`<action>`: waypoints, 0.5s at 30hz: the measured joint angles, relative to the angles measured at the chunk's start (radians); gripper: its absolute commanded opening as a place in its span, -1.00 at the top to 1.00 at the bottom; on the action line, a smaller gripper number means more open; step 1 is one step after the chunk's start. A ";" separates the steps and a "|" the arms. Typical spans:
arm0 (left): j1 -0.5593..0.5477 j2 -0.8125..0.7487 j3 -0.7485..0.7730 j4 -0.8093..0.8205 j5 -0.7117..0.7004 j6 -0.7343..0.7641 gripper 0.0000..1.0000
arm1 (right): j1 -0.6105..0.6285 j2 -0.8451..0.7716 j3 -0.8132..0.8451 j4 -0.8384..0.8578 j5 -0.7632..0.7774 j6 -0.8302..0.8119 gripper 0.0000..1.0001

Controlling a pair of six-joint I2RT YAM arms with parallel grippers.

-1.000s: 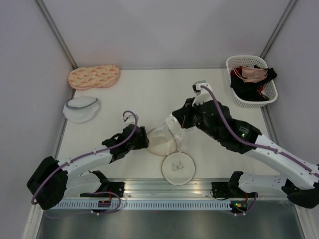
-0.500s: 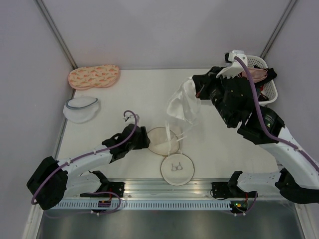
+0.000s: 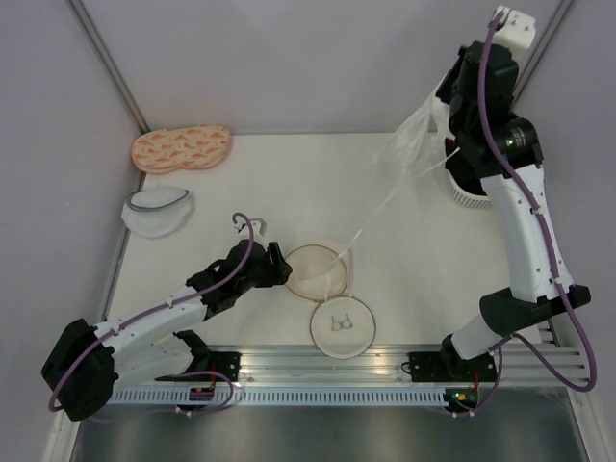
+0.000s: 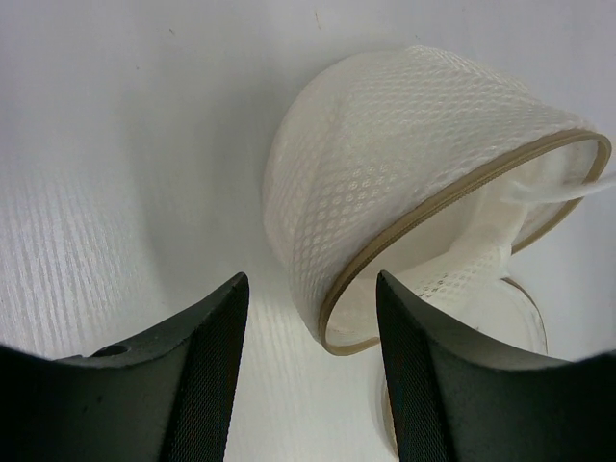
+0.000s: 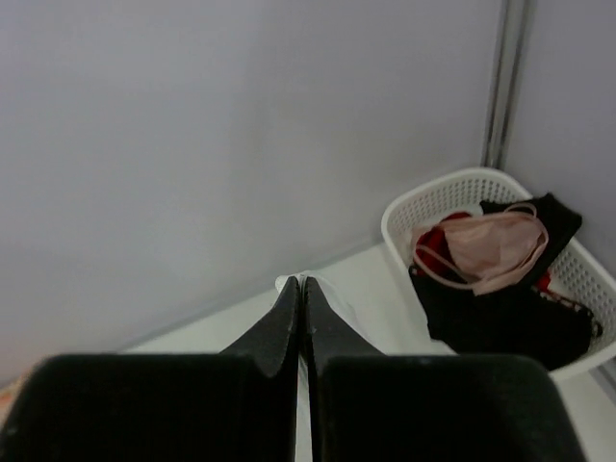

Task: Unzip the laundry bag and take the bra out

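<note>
The right gripper (image 5: 301, 284), clamped on the bra (image 3: 409, 144), holds it high beyond the unzipped laundry bag (image 3: 310, 271), left gripper (image 4: 310, 284) agape beside it; removal seems nearly done, needing the trailing strap (image 3: 371, 217) lifted clear.

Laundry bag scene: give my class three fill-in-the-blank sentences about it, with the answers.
1. The right gripper is shut on the white ____.
2. The left gripper stands ____ at the laundry bag.
3. The pink garment lies in the white ____.
Missing words: bra; open; basket.
</note>
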 measured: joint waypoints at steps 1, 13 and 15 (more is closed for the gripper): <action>0.000 -0.002 0.000 0.000 0.002 0.000 -0.20 | -0.037 0.029 0.064 -0.003 -0.019 -0.005 0.99; 0.000 -0.034 -0.005 -0.016 0.030 -0.010 -0.21 | -0.406 0.212 0.227 0.218 -0.177 0.014 0.99; 0.000 -0.040 -0.008 -0.022 0.042 -0.013 -0.21 | -0.462 0.269 0.234 0.275 -0.196 0.034 0.99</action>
